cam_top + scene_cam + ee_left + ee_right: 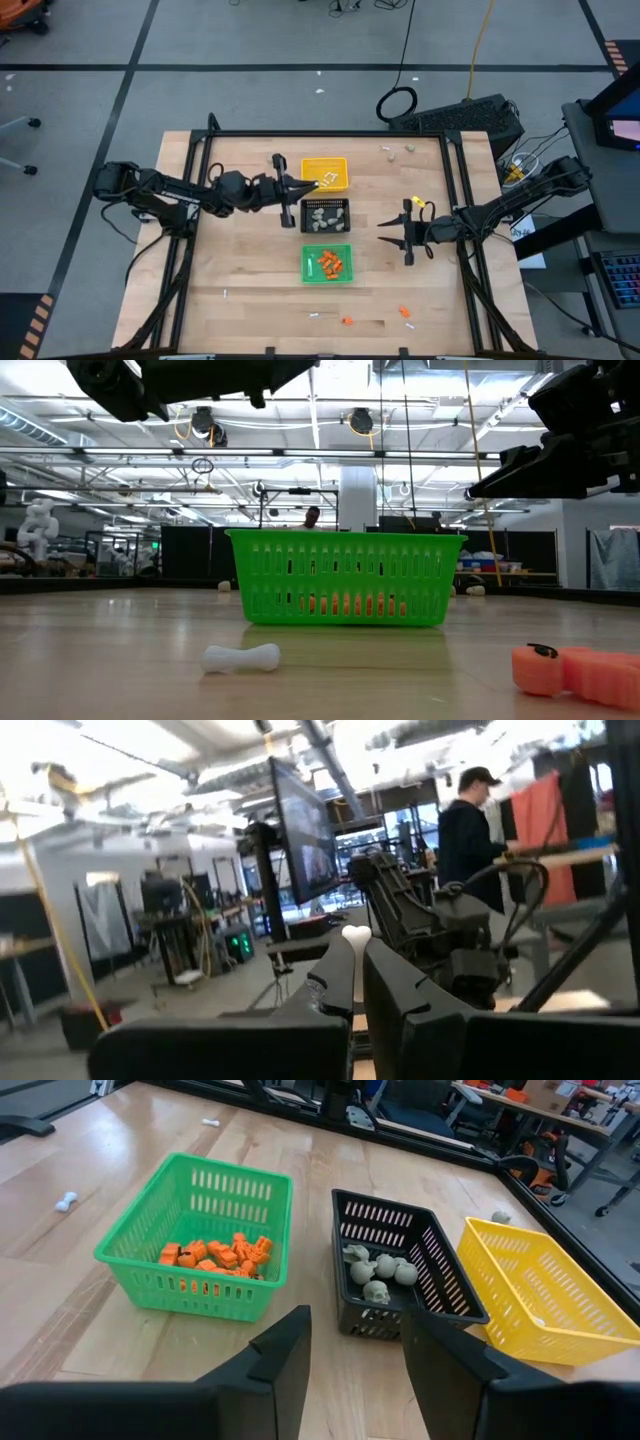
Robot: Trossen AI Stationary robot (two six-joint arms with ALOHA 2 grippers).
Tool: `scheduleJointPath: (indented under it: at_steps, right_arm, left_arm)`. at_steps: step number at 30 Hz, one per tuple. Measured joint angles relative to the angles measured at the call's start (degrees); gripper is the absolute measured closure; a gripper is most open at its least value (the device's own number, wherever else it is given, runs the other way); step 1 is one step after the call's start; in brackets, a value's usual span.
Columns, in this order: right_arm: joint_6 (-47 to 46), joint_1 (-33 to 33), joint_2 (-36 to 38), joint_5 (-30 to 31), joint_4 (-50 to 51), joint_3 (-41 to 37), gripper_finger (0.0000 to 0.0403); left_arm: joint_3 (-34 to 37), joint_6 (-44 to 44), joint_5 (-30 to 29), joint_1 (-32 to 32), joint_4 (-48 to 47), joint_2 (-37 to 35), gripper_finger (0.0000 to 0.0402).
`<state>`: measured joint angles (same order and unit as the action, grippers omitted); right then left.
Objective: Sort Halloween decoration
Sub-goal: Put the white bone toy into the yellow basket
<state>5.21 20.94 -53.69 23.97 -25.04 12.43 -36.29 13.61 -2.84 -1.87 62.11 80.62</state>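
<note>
Fingers of the left hand (303,187) pinch a small white bone (356,936) upright between them, above the near edge of the yellow basket (337,165). Just beside that hand lies the black basket (341,205) of grey skulls (375,1291), then the green basket (342,250) of orange pieces (222,1254). Farther off, the right hand (407,233) hangs half-open over the desk (250,290), gripping nothing.

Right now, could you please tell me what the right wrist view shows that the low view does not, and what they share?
Only the right wrist view shows the black plastic basket holding beige-grey skull lumps and the yellow plastic basket. Only the low view shows a white bone-shaped stick close up and orange pumpkin pieces lying on the wooden table. Both show the green plastic basket with orange bits inside, and the open right gripper.
</note>
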Motion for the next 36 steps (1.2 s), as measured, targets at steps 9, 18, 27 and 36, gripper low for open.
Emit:
scheduleJointPath:
  at_steps: [9, 18, 27, 36]
  right_arm:
    - [0.0, 0.0, 0.0, 0.0, 0.0, 0.0, 0.0261]
    - [0.0, 0.0, 0.0, 0.0, 0.0, 0.0, 0.0261]
    - [0.0, 0.0, 0.0, 0.0, 0.0, 0.0, 0.0261]
    - [-0.5, 0.0, 0.0, 0.1, 0.0, 0.0, 0.0261]
  left_arm:
    - [0.0, -7.3, -5.7, 0.0, -0.1, 0.0, 0.0395]
    - [0.0, -10.3, -7.4, 0.0, -0.7, 0.0, 0.0395]
    - [-6.3, -10.3, -12.2, -2.4, -10.6, 3.1, 0.0395]
    - [-18.4, -16.5, -13.9, -8.7, -34.8, 11.8, 0.0395]
